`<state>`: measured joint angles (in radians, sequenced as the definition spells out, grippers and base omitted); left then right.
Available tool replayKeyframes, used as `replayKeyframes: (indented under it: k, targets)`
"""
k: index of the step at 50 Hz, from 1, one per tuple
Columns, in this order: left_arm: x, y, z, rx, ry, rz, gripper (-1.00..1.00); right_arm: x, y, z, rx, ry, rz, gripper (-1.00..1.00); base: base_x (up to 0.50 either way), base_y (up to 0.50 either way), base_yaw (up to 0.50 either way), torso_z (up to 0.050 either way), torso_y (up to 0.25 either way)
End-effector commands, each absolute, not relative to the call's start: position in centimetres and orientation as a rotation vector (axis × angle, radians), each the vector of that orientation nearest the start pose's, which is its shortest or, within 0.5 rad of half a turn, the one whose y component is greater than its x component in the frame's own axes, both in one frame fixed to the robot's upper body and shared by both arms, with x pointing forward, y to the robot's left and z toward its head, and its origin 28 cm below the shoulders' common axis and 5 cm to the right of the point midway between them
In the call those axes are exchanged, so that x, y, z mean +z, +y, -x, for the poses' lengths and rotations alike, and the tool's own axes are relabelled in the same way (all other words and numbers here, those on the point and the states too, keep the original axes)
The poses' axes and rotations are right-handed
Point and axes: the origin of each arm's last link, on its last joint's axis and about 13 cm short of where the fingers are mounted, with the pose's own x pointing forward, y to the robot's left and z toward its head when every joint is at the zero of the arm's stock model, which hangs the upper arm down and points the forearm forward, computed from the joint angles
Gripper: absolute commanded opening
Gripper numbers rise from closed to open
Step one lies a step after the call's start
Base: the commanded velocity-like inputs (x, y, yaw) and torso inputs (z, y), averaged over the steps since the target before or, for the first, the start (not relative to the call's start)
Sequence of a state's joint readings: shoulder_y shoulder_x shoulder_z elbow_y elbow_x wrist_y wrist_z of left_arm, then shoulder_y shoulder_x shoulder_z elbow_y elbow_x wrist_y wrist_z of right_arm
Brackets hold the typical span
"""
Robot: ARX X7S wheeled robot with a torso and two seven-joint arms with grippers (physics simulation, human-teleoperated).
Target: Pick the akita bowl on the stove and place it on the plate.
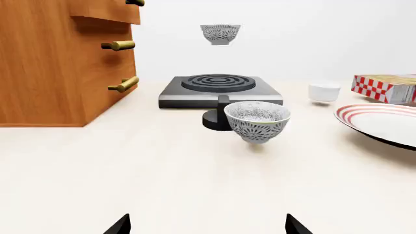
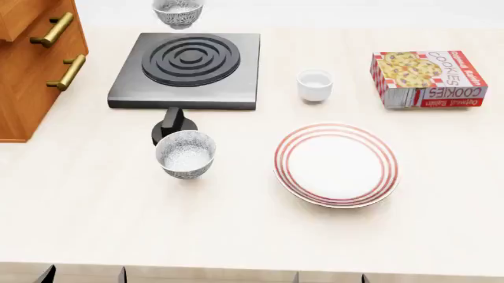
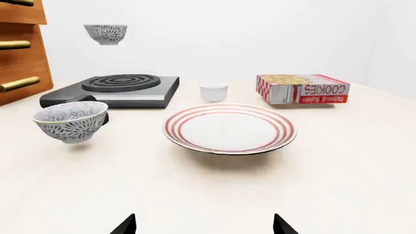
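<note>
Floating above the far edge of the stove [image 2: 189, 68], one akita bowl [image 2: 178, 12] hangs in mid-air, clear of the burner rings and touching nothing, and both wrist views show it well off the slab against the white wall. Its twin, a second speckled bowl [image 2: 186, 154], sits on the pale surface [image 2: 94, 200] just in front of the stove's black knob [image 2: 172, 125], between the stove and the near edge. The plate [image 2: 337, 164] lies toward the right side of the surface, apart from that bowl and bare inside its red rings. A small white cup [image 2: 314, 85] stands between the stove and a cookies box [image 2: 428, 78], which lies near the far right corner. A wooden drawer cabinet [image 2: 32, 65] with brass handles occupies the far left corner. The left pincer [image 1: 206, 227] shows only as two dark fingertips held wide apart with nothing between them, low over the near part of the surface; the floating bowl is far beyond it and higher, with the second bowl and the stove in between. The right pincer [image 3: 204, 225] is likewise spread and grasps nothing, facing the plate, with the floating bowl well away past the stove.
</note>
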<state>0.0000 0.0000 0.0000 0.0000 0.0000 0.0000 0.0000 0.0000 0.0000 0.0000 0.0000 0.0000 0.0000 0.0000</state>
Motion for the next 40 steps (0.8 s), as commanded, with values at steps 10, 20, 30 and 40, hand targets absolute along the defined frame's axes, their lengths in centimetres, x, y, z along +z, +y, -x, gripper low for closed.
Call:
replayKeyframes:
  k: [10,20,30,40]
  targets:
    - [1.2,20.6,-21.4,0.02,0.005,-0.005,1.0,1.3,-9.6,-21.2,0.001,0.002,-0.007,1.0,0.0,0.0,0.0,0.0,0.0]
    - [1.0,20.6,-21.4,0.038,0.007,-0.022,1.0,1.2,-9.6,-21.1,0.003,0.0,-0.009,1.0,0.0,0.0,0.0,0.0,0.0]
    - [1.1,20.6,-21.4,0.04,0.008,-0.011,1.0,2.1,-9.2,-21.6,0.074,0.003,-0.007,1.0,0.0,0.0,0.0,0.0,0.0]
    - [0.9,20.6,-21.5,0.042,0.007,-0.009,1.0,14.6,-6.6,-27.9,0.097,-0.28,-0.013,1.0,0.0,0.0,0.0,0.0,0.0]
